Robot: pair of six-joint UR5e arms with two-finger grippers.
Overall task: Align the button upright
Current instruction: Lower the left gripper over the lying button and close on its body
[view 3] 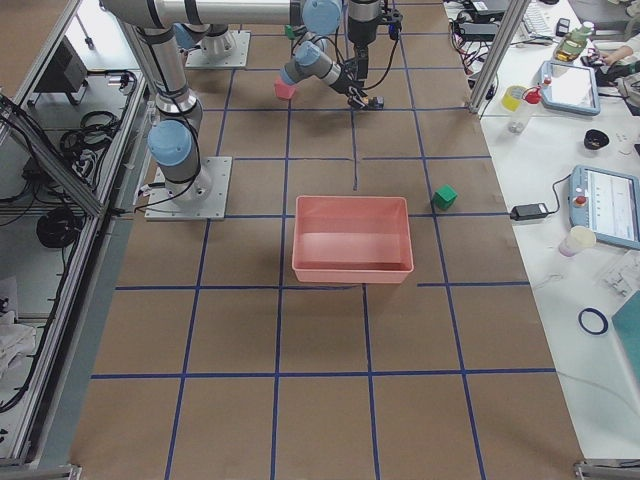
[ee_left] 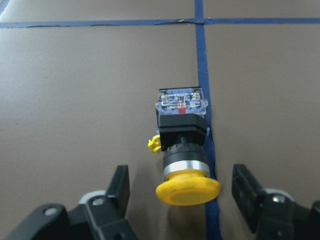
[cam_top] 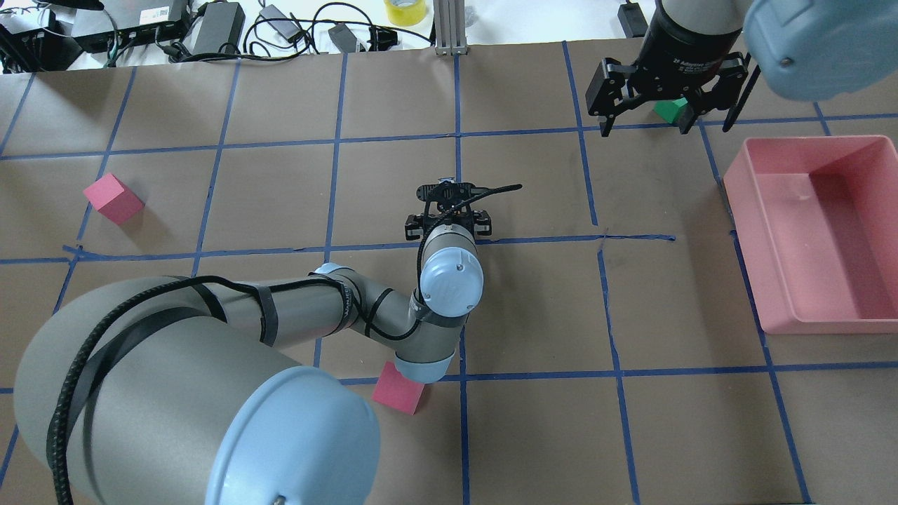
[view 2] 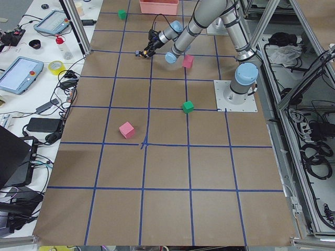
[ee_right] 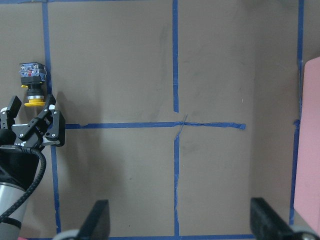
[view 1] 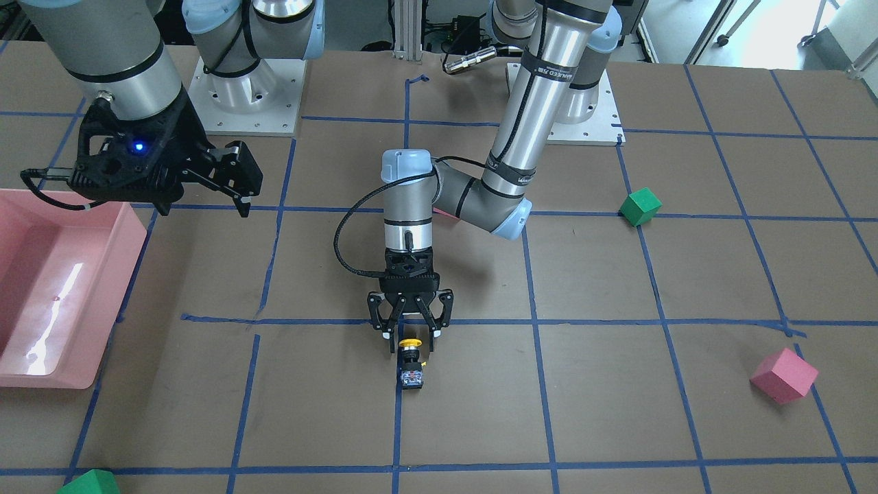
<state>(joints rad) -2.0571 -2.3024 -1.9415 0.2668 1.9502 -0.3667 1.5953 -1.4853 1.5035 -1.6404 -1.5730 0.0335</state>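
The button (view 1: 410, 362) lies on its side on a blue tape line, its yellow cap toward the robot and its black-grey base away. It also shows in the left wrist view (ee_left: 182, 131) and the right wrist view (ee_right: 32, 82). My left gripper (view 1: 410, 336) is open, low over the table, with one finger on each side of the yellow cap and not touching it; the left wrist view (ee_left: 182, 192) shows the gaps. My right gripper (cam_top: 644, 128) is open and empty, held high at the far right near the pink tray.
A pink tray (cam_top: 736, 189) stands at my right. A green cube (view 1: 640, 206) and a pink cube (view 1: 783, 375) lie on my left side. Another pink cube (cam_top: 398, 394) sits under my left elbow, and a green cube (view 1: 89, 482) lies at the far edge.
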